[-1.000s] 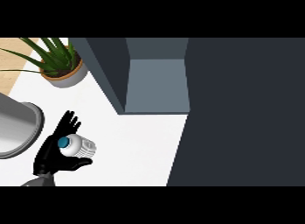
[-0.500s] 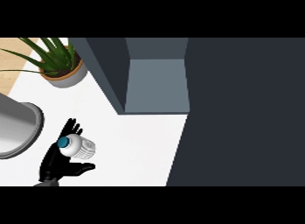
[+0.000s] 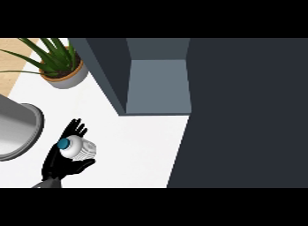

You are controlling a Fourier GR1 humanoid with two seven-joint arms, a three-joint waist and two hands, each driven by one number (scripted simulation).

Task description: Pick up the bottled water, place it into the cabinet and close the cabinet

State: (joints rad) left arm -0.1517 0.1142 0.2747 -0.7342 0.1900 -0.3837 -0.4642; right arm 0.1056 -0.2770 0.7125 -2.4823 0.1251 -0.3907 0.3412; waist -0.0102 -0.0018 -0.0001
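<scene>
The bottle (image 3: 78, 148) stands near the counter's (image 3: 140, 150) left edge, toward its front, seen from above as a teal cap over a ribbed clear body. The left hand (image 3: 63, 161) cups it from the left and from below: fingers rise past the cap on the far side and the thumb comes round the near side, but the hand is still open round the body. The right hand does not show.

A small water bottle like this is probably light, its thin ribbed wall likely to give under a squeeze, and smooth enough to slide. The ribbed middle looks the best place to hold, below the cap.

The cabinet (image 3: 157, 86) stands open well apart toward the counter's back, its door (image 3: 247, 114) dark along the right. A potted plant (image 3: 60, 66) sits at the back left corner and a steel pot (image 3: 9, 130) at the left edge.
</scene>
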